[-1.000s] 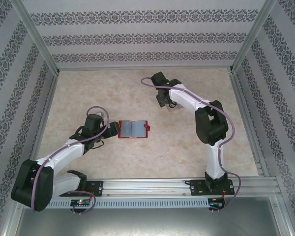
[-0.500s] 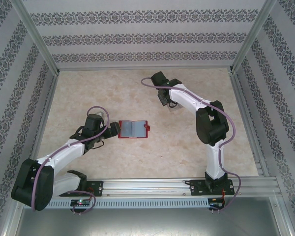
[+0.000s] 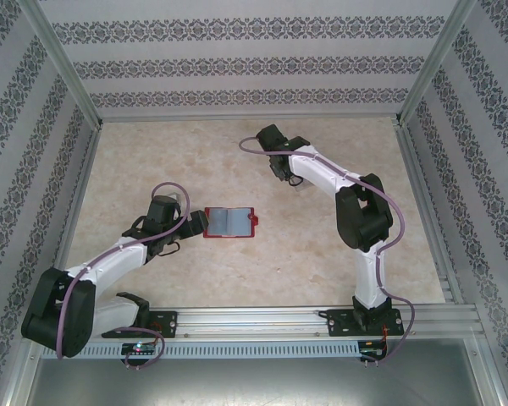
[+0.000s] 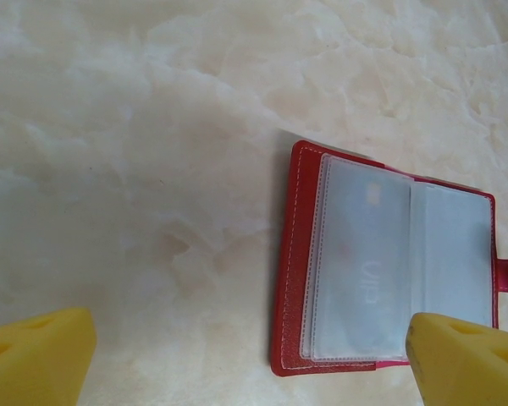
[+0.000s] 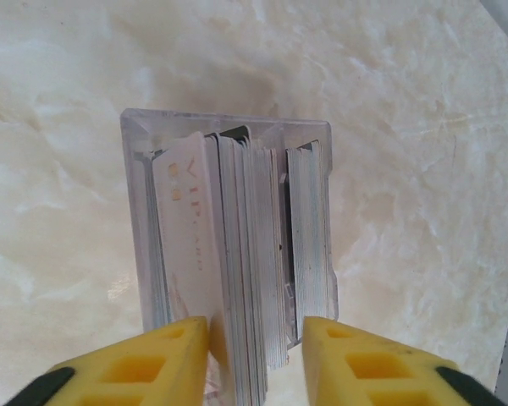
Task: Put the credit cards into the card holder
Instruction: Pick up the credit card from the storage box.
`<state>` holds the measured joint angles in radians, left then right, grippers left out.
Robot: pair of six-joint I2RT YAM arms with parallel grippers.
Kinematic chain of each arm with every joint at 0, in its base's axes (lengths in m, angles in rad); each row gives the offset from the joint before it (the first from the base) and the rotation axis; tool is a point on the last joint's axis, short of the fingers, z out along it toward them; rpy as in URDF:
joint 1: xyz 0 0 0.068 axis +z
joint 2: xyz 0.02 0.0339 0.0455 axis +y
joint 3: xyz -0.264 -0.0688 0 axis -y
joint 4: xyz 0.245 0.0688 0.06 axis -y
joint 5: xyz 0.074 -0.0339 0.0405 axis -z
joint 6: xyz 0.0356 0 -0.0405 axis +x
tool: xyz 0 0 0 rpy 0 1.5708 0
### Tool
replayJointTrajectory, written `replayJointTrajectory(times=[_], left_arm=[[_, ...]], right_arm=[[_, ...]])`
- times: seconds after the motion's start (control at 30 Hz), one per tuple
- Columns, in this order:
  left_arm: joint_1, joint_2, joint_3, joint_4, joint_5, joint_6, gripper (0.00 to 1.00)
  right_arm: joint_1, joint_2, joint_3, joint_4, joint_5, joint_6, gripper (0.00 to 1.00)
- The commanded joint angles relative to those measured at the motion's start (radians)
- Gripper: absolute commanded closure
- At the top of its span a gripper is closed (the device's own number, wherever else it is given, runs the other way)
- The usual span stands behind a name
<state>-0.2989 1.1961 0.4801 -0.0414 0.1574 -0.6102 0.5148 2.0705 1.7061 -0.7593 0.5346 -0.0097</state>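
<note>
Left tool [image 4: 250, 338]: fingers spread wide; card holder [image 4: 292, 279] lies open on surface [image 4: 152, 127] just ahead of one fingertip. Right tool [image 5: 256, 338]: fingers narrowed astride upright credit cards [image 5: 237, 254] in clear box [image 5: 229, 123]; whether it pinches them, cannot tell.

Pale marbled tabletop [image 3: 152, 152] below me. Red card holder [image 3: 229, 222] lies open, flat, mid-table. Farther back, well apart, a clear box [image 5: 229, 123] stands holding upright credit cards [image 5: 254, 254].

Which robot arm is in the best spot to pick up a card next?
Right. The right gripper sits over the clear box, its fingers either side of some standing cards. The left gripper hangs open beside the red wallet, away from the cards.
</note>
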Motion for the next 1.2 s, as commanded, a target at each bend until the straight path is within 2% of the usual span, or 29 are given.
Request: replayJointTrajectory(times=[0.0, 0.33, 0.43, 0.5, 0.77, 0.87, 1.0, 1.07, 1.17], left_arm=[[0.012, 0.016, 0.032, -0.014, 0.016, -0.008, 0.05], [0.012, 0.039, 0.035, -0.008, 0.028, -0.004, 0.05], [0.012, 0.057, 0.050, -0.018, 0.048, 0.000, 0.05], [0.012, 0.066, 0.047, -0.005, 0.052, -0.001, 0.05], [0.013, 0.130, 0.065, -0.002, 0.067, 0.007, 0.05], [0.013, 0.152, 0.075, -0.001, 0.086, 0.007, 0.05], [0.013, 0.151, 0.068, 0.026, 0.112, 0.012, 0.05], [0.013, 0.156, 0.068, 0.031, 0.121, 0.012, 0.05], [0.013, 0.153, 0.061, 0.084, 0.194, 0.018, 0.06]], right_arm=[[0.003, -0.008, 0.033, -0.029, 0.042, -0.014, 0.70], [0.008, -0.031, 0.045, -0.063, 0.019, -0.001, 0.84], [0.007, -0.038, 0.043, -0.055, -0.017, 0.000, 0.91], [0.007, -0.044, 0.050, -0.070, -0.060, 0.013, 1.00], [0.005, -0.172, -0.002, -0.053, -0.243, 0.112, 1.00], [-0.004, -0.247, -0.063, -0.016, -0.386, 0.173, 1.00], [-0.003, -0.365, -0.227, 0.100, -0.625, 0.284, 1.00], [0.003, -0.418, -0.353, 0.222, -0.765, 0.383, 1.00], [0.016, -0.463, -0.559, 0.522, -1.037, 0.575, 1.00]])
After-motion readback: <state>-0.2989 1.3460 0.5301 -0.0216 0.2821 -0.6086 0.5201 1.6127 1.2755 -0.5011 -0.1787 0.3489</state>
